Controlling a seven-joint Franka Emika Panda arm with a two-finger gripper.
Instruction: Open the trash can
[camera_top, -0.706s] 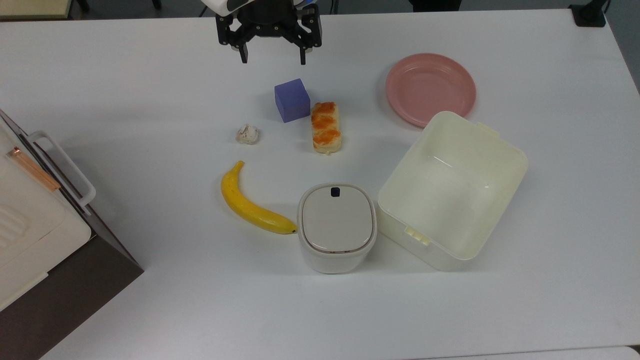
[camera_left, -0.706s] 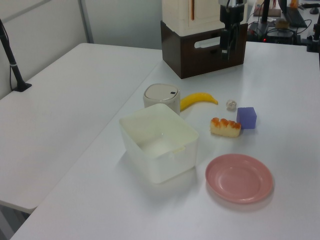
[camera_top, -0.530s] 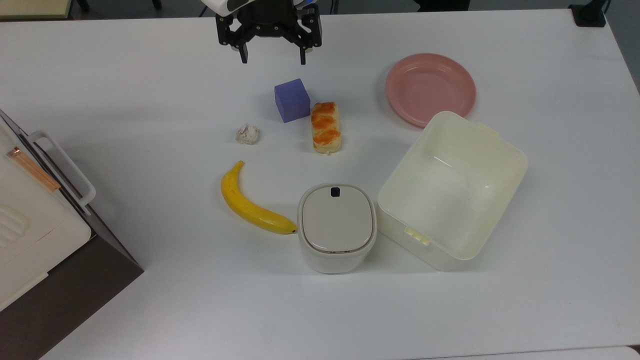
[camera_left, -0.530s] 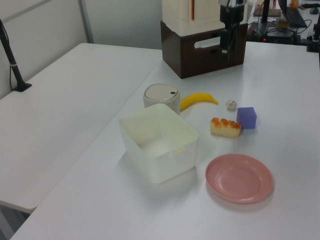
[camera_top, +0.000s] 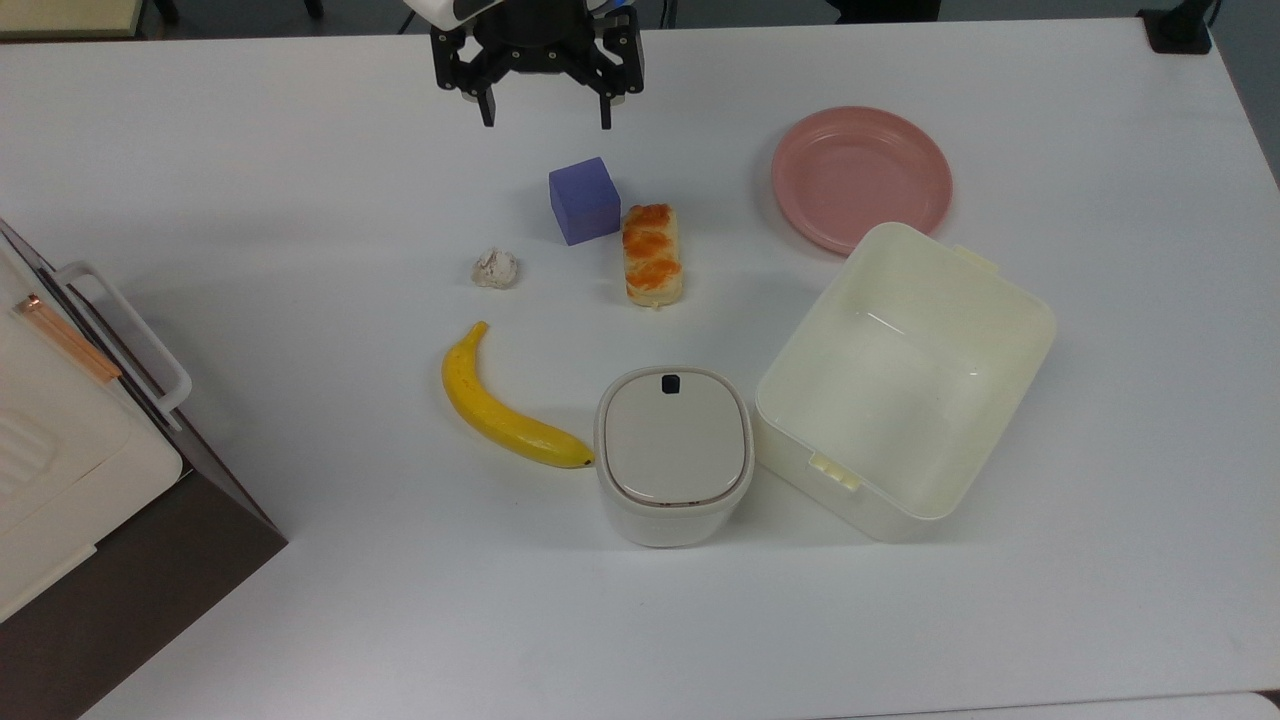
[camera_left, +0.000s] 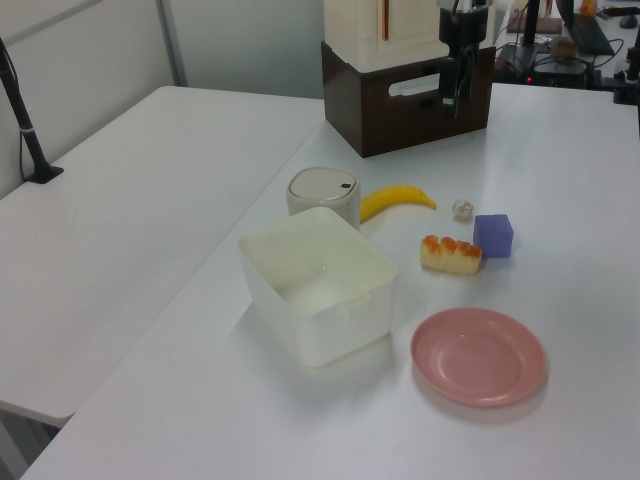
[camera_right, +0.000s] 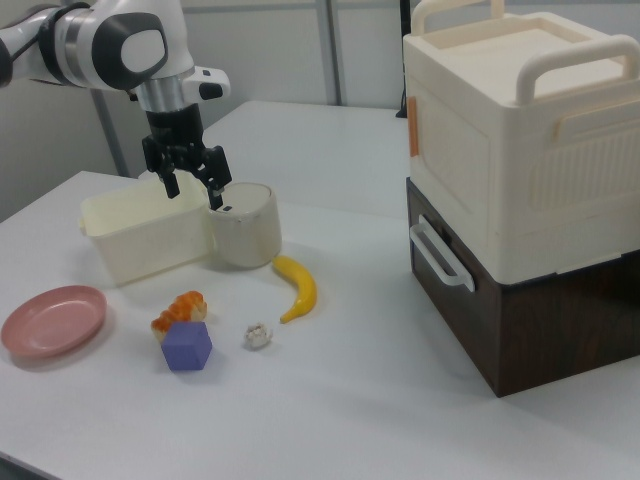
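Nothing has shifted since the earlier frames: the black two-finger gripper (camera_top: 546, 122) hangs with jaws spread wide and empty, well apart from the small white rounded plastic trash can (camera_top: 673, 457). Just beside the trash can's top-view right stands the large cream lidless plastic box (camera_top: 905, 384), nothing inside it. The trash can's flat beige-grey lid (camera_top: 672, 437) lies closed, the yellow banana's (camera_top: 497, 405) tip touching its wall.

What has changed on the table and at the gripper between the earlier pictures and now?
Nothing has visibly changed. The gripper is open and holds nothing, above the far edge of the table, away from the trash can, whose lid is shut. The banana, purple cube, bread, pink plate and cream box lie as before.
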